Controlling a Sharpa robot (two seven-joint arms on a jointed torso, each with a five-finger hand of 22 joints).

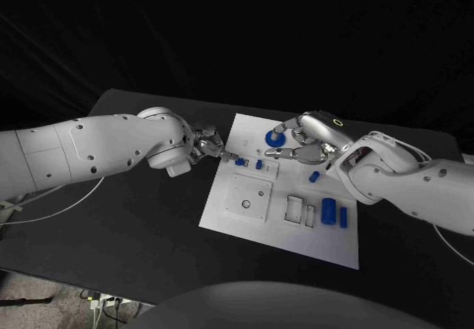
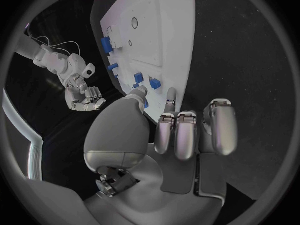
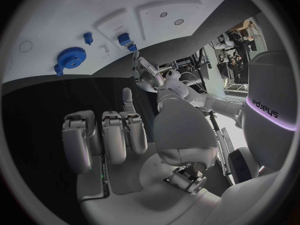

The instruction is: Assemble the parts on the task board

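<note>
A black tabletop [image 1: 148, 233] carried one white task board [image 1: 296, 236] at its middle, lying flat. On the board the head view showed one blue gear [image 1: 275, 139] near the far edge, two small blue parts [image 1: 240, 162] and [image 1: 259, 164] side by side near the left edge, one small blue part [image 1: 314, 176] further right, and two upright-looking blue cylinders [image 1: 328, 208] and [image 1: 342, 217] close together. The left hand [image 1: 205, 144] sat at the board's left edge, its fingers [image 2: 177, 135] loosely apart and holding nothing. The right hand [image 1: 308, 140] hovered beside the gear, fingers [image 3: 115, 135] spread and empty. The robot's body carried lettering that read "sharpa" [image 3: 267, 106].
</note>
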